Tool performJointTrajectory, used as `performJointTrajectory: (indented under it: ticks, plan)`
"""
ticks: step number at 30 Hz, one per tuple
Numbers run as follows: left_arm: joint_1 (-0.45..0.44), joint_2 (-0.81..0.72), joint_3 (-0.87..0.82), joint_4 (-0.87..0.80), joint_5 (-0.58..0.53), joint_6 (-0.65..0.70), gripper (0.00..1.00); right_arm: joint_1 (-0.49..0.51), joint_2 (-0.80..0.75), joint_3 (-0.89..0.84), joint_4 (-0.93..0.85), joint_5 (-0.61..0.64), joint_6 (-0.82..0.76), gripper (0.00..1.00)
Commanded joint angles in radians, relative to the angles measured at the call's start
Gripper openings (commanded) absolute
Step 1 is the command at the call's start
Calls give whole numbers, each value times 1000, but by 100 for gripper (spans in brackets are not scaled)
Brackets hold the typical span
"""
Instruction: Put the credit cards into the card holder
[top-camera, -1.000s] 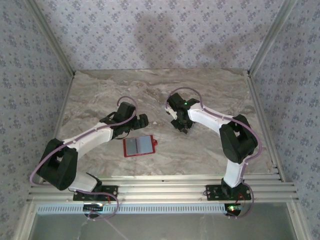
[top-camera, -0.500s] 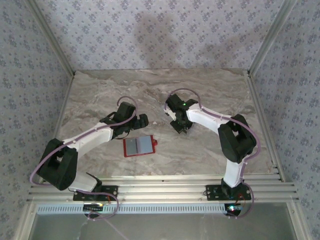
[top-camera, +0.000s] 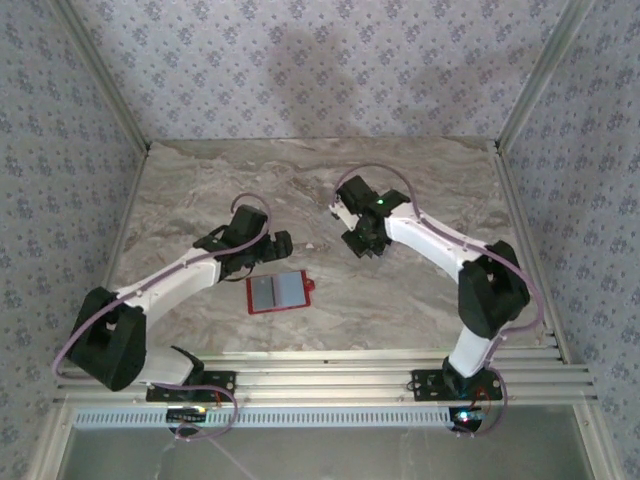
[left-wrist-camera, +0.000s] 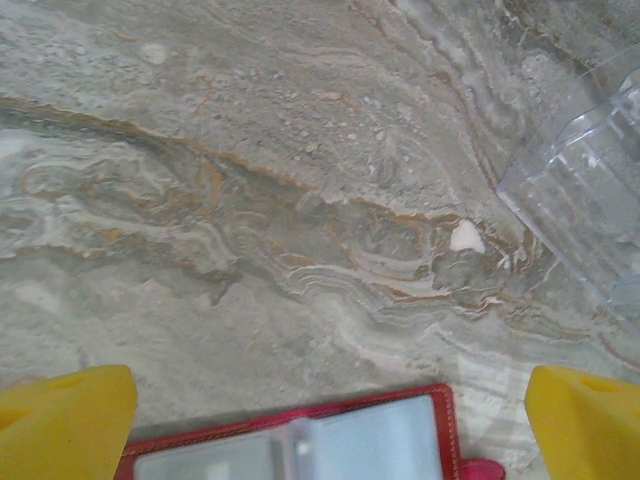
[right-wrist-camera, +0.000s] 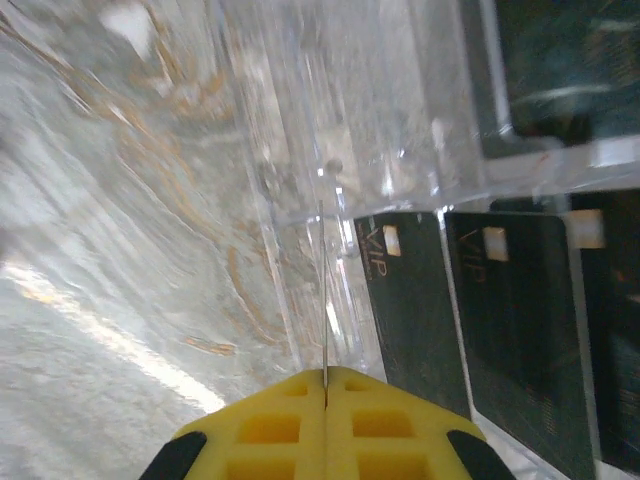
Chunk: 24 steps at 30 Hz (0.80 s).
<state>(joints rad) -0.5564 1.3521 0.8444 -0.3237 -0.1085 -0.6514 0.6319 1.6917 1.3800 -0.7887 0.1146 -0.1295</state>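
Observation:
The red card holder (top-camera: 277, 292) lies open on the marble table, its clear sleeves facing up; its far edge (left-wrist-camera: 300, 440) shows in the left wrist view. My left gripper (top-camera: 276, 244) (left-wrist-camera: 330, 395) hovers open just beyond that edge, with nothing between its yellow fingers (left-wrist-camera: 70, 415). Dark credit cards (right-wrist-camera: 415, 310) marked VIP lie side by side in a clear plastic tray (right-wrist-camera: 400, 120). My right gripper (top-camera: 363, 244) (right-wrist-camera: 325, 375) is shut on one credit card (right-wrist-camera: 324, 290), seen edge-on as a thin line rising from between its pads.
A corner of the clear tray (left-wrist-camera: 590, 190) lies to the right of the left gripper. Patterned walls enclose the table (top-camera: 200, 190) on three sides, and an aluminium rail (top-camera: 320, 375) runs along the near edge.
The right gripper has closed on a card and its arm has shifted slightly back and to the right. The left arm has drawn back a little; its gripper stays open.

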Motion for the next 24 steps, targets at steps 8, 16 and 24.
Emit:
performJointTrajectory:
  ticks: [8,16,24]
  plan:
    - [-14,-118,-143,-211,-86,12,100,34,-205,-124,288,-299,348,0]
    - [-37,-151,-202,-254,-163,-23,100,108,-222,-393,750,-457,693,0]
    - [-39,-156,-262,-237,-204,-64,100,208,-112,-457,927,-425,827,0]
